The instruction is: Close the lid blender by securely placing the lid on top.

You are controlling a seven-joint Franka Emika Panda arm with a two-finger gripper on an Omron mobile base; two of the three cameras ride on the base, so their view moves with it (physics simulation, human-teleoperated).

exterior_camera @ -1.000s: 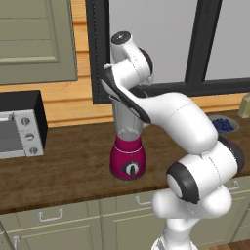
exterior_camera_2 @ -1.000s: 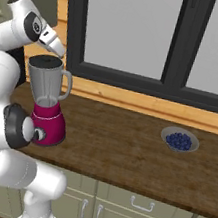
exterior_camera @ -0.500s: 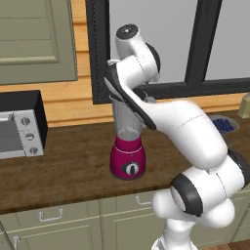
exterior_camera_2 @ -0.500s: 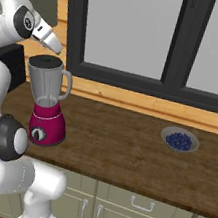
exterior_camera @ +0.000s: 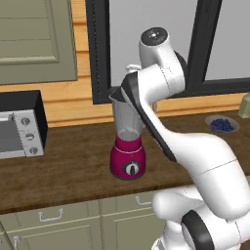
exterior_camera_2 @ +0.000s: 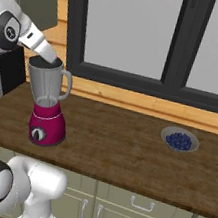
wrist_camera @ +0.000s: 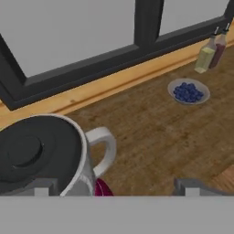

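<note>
1. The lid (wrist_camera: 34,153) was a flat black disc with a raised round boss in its middle, and it lay across the mouth of the blender (exterior_camera: 128,141) jar, seemingly level with the rim. You would have found it light and stiff, and probably slick. By my reading the boss was the place to pinch, the outer edge being too close to the jar wall.
2. The blender stood on its magenta base on the wooden counter (exterior_camera_2: 124,149), and its clear jar looked top-heavy. Any press on the lid would need to go straight down, or you risked tipping the jar towards its handle (wrist_camera: 104,148).
3. Your gripper (wrist_camera: 114,186) hung just above and beside the jar. Its two tips stood far apart with nothing between them, one over the lid, the other off past the handle.
4. Farther out, a bowl of blueberries (wrist_camera: 188,92) sat well apart near the window, with two bottles (wrist_camera: 211,52) beyond it. A toaster oven (exterior_camera: 19,127) stood on the other side.
</note>
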